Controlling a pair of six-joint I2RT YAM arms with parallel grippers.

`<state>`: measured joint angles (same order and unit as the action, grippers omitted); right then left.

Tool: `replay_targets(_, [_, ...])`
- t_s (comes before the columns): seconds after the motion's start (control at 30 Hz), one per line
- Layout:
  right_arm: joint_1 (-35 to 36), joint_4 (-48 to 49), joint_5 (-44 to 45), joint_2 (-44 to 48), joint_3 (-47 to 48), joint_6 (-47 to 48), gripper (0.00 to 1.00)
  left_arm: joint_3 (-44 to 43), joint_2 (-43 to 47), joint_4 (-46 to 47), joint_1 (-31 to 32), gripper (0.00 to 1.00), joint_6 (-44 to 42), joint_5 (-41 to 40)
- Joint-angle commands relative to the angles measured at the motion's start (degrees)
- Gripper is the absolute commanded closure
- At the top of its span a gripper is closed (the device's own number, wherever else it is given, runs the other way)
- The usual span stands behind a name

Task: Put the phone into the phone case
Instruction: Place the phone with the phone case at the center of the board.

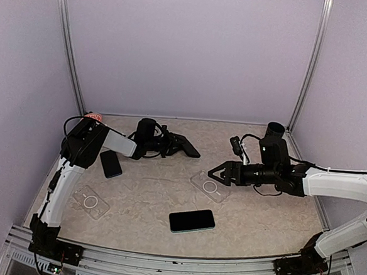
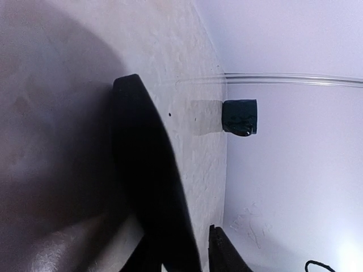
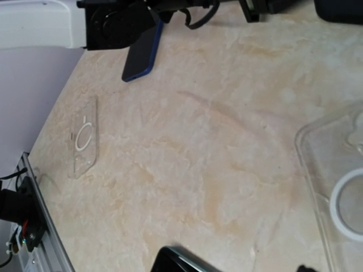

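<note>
Two phones lie on the marble table: a dark one with a teal rim near the front middle, its corner also in the right wrist view, and a dark blue one by the left arm, also in the right wrist view. One clear case lies under my right gripper, which looks open and empty; the case's edge shows in the right wrist view. A second clear case lies front left. My left gripper is partly open around another dark phone at the back, low over the table.
Lilac walls with metal corner posts close in the table on three sides. The metal front rail carries the arm bases. A black cup shows by the back wall in the left wrist view.
</note>
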<state>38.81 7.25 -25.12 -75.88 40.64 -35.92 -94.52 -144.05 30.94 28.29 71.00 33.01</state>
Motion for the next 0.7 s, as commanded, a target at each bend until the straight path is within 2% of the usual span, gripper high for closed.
replay_targets(0.0, [-0.3, 1.4, 1.2, 1.9, -1.1, -0.8, 0.14, -0.1, -1.7, 5.8, 0.5, 0.66, 2.6, -1.3])
replay_targets(0.23, [-0.3, 1.3, 1.5, 2.2, -1.4, -0.8, 0.14, 1.3, -1.7, 7.1, 1.2, 0.52, 3.7, -1.9])
replay_targets(0.53, [-0.4, 1.8, 1.4, 1.3, -1.1, -1.2, 0.14, 5.8, 0.0, 9.5, 3.2, 0.48, 5.3, -5.2])
replay_targets(0.67, [-0.4, 0.3, 2.6, 1.7, -0.9, -0.7, 0.14, 10.3, 2.5, 11.4, 4.3, 0.36, 5.3, -6.8])
